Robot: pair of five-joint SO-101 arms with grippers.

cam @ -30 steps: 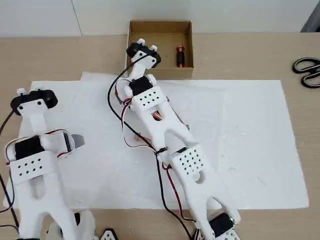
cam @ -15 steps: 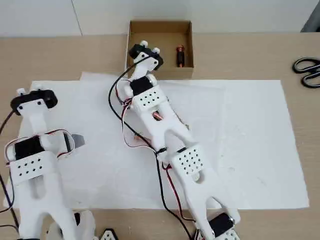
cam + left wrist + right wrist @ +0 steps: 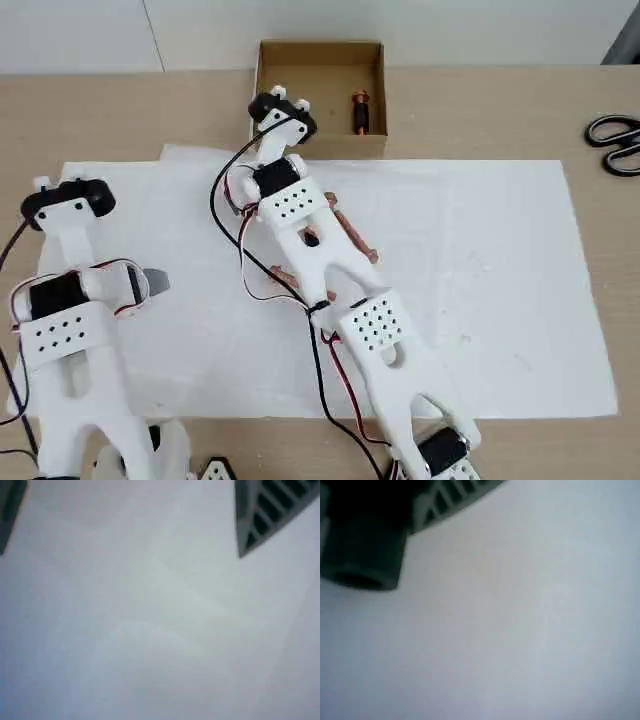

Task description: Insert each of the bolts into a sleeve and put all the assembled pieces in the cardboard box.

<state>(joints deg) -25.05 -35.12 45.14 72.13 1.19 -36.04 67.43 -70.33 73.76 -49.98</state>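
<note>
Shifted toward 9 o'clock, the right pincer (image 3: pixel 312 238) is seen with 1 bolt (image 3: pixel 350 228) uncovered at its 3 o'clock; its state cannot be told.

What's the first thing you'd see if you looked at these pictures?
A long white arm stretches slantwise across the white paper, its black end at the near left corner of the cardboard box. One copper piece lies inside the box, and more copper pieces lie on the paper beside the arm. Black scissors sit at the right edge of the table.
</note>
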